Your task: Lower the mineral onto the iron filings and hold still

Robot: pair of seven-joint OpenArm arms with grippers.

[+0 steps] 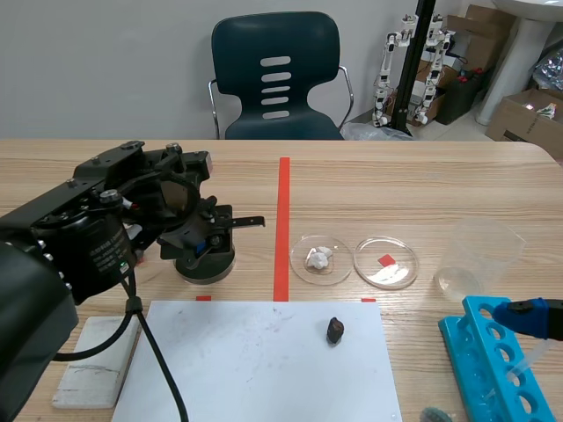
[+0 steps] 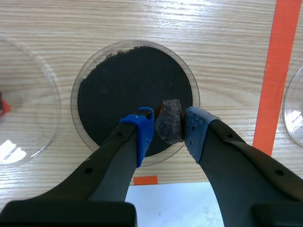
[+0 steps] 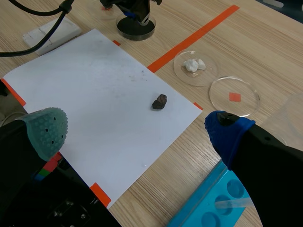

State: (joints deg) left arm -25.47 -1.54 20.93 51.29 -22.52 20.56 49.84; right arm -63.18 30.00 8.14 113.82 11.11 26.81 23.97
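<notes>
Dark mineral [image 2: 170, 128] in L hand [image 2: 169, 120], over filings [image 2: 123, 90].

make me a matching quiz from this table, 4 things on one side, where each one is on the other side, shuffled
Things:
1 mineral
2 dark rock
3 white lumps
4 iron filings

Places:
A on the white paper
B in a clear dish just past the paper
C gripped in the left pincer
D filling the round dish under the left pincer

Pairs: 1-C, 2-A, 3-B, 4-D
</notes>
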